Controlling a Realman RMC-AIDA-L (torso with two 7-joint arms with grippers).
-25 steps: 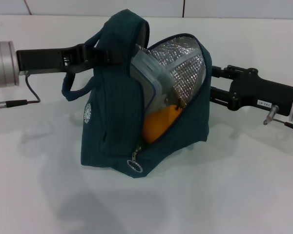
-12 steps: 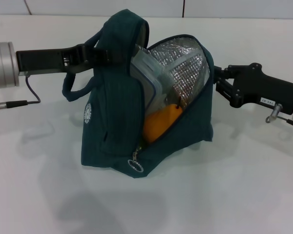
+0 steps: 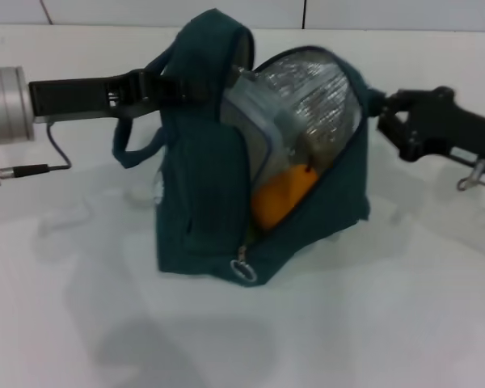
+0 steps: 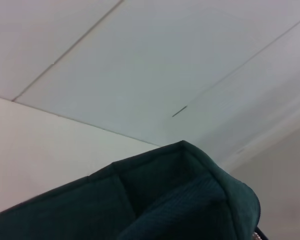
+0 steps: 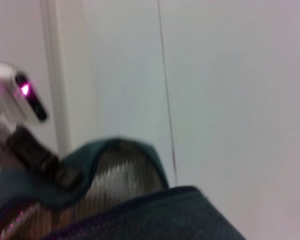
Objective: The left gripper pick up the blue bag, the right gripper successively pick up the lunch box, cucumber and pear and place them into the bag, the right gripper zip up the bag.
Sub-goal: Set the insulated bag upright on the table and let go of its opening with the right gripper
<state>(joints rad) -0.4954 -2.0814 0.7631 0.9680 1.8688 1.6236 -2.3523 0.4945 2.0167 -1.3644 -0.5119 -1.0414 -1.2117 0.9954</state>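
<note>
bag loaded, zipper not yet closed

in the head view we hold the blue bag (image 3: 202, 153) upright at centre frame, its base on the white worktop (image 3: 372, 323). our left claw (image 3: 158, 85) reaches in from the upper left and is closed on the bag's fabric near the top. the mouth gapes, showing silver lining. inside, the lunch box (image 3: 255, 121) stands on edge in the upper part and the pear (image 3: 281, 196) sits below it, against the open zipper edge. we cannot make out the cucumber. the zipper ring pull (image 3: 242, 271) hangs at the bottom front corner, low in the frame.

our right claw (image 3: 392, 121) sits at the right edge of the frame, gripping the fabric of the bag's right flank.

we judge only the zipping remains. the risks: the pear could roll out through the gap if the bag tips, the box corner could block the zipper's path, and the pull lies low and far from our right claw, so tugging it might drag the bag against the left claw's hold.
</note>
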